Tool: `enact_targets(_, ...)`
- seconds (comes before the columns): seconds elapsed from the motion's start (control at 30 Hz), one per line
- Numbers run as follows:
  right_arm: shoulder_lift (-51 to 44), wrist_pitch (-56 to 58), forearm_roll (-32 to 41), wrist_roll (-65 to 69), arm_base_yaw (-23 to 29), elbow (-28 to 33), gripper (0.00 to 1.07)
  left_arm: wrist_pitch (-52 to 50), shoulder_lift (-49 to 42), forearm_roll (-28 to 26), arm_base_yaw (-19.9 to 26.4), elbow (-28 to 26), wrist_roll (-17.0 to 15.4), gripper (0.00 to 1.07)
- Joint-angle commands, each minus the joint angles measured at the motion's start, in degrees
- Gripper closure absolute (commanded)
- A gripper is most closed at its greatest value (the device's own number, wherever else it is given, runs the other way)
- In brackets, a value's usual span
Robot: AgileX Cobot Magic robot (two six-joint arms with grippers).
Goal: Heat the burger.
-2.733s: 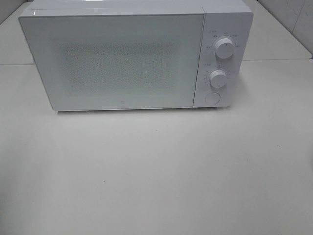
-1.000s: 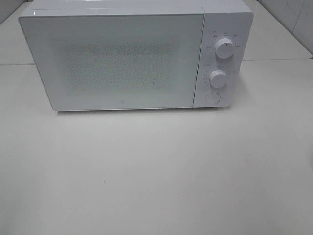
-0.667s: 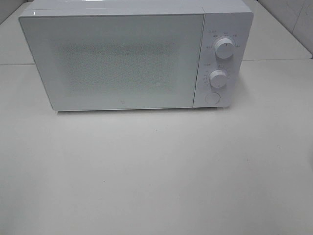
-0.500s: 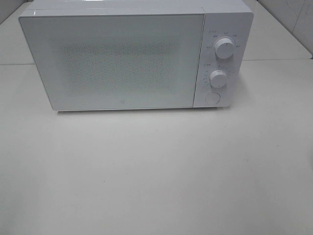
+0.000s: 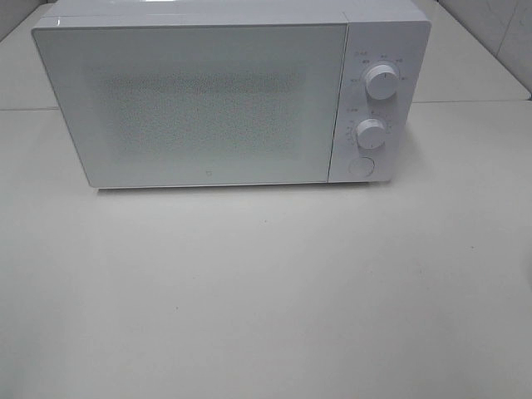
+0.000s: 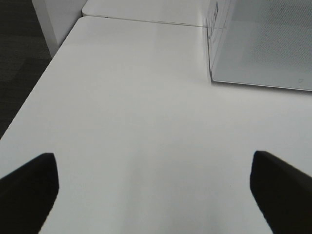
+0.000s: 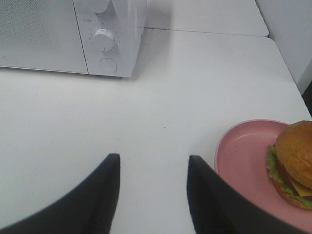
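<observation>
White table [image 5: 266,291] carries a shut microwave [image 5: 199,100]. Burger [image 7: 295,163] sits on a pink plate [image 7: 241,156] beside the right end effector [image 7: 152,187], half open, empty. Left end effector [image 6: 153,187] wide open, empty.

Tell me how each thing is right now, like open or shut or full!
microwave door: shut
burger: whole, lying on the plate
pink plate: on the table, holding the burger
left gripper: wide open, empty
right gripper: partly open, empty
</observation>
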Motion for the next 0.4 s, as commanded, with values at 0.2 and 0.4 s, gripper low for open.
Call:
enact_targets(0.2, -1.43, -0.46, -0.23, 0.4, -0.34, -0.06, 0.61, -0.92, -1.2, -0.17, 0.0, 0.17, -0.06, 0.06)
enact_targets(0.4, -1.43, -0.46, -0.23, 0.4, -0.34, -0.06, 0.61, -0.92, -1.2, -0.17, 0.0, 0.17, -0.06, 0.06)
